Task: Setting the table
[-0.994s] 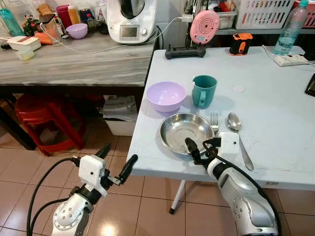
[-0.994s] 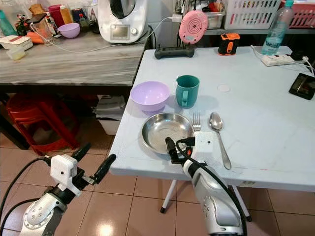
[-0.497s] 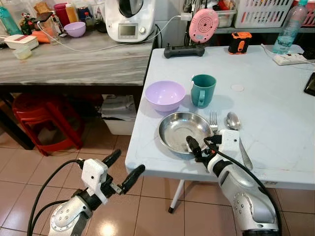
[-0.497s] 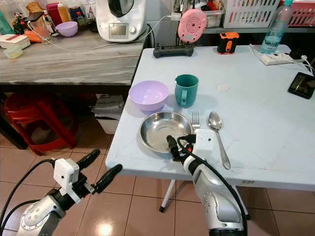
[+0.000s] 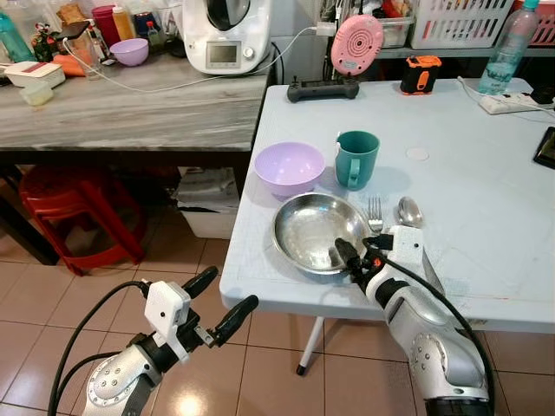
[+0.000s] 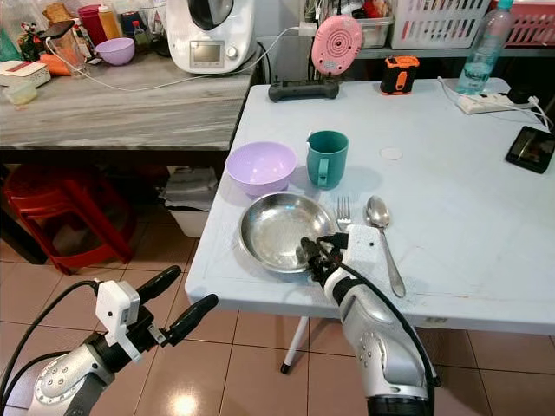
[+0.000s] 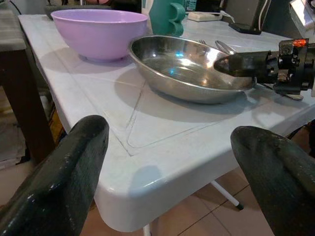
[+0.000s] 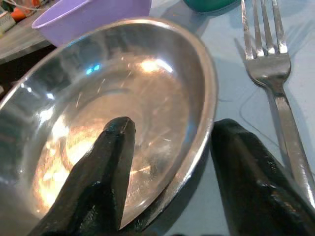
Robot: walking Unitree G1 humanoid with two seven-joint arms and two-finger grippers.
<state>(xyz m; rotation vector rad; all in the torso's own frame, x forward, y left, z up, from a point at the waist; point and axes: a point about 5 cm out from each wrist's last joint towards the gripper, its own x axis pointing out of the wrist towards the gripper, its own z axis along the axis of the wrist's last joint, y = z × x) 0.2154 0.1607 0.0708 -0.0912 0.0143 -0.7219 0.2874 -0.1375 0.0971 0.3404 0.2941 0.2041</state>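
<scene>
Steel plate [image 5: 316,231] lying just below the middle of the left eye view, near the front edge of the pale blue table [image 5: 486,173]. Straddled at its near right rim by the right gripper [image 5: 362,256]: one black finger inside the dish, the other outside on the table, close about the rim but not visibly pinching it. Same seen up close from the right wrist, rim passing between the two fingers [image 8: 98,177], fork [image 8: 275,83] lying just past the outer one.

Right of the plate, fork [image 5: 375,214] and spoon [image 5: 410,211] side by side, handles running toward the lower edge, partly hidden under the white wrist housing. Above the plate, lilac bowl [image 5: 290,166] and teal mug [image 5: 357,159] next to each other, bowl near the table's left edge.

Lower left of the frame, left gripper [image 5: 218,299] held over the tiled floor, off the table's corner, fingers spread wide with nothing between them.

Along the top: grey counter [image 5: 130,108] at upper left with a white kitchen machine [image 5: 227,33], pink round device [image 5: 357,45] at top centre, water bottle [image 5: 504,45] at upper right. Red stool [image 5: 74,204] under the counter at left.
</scene>
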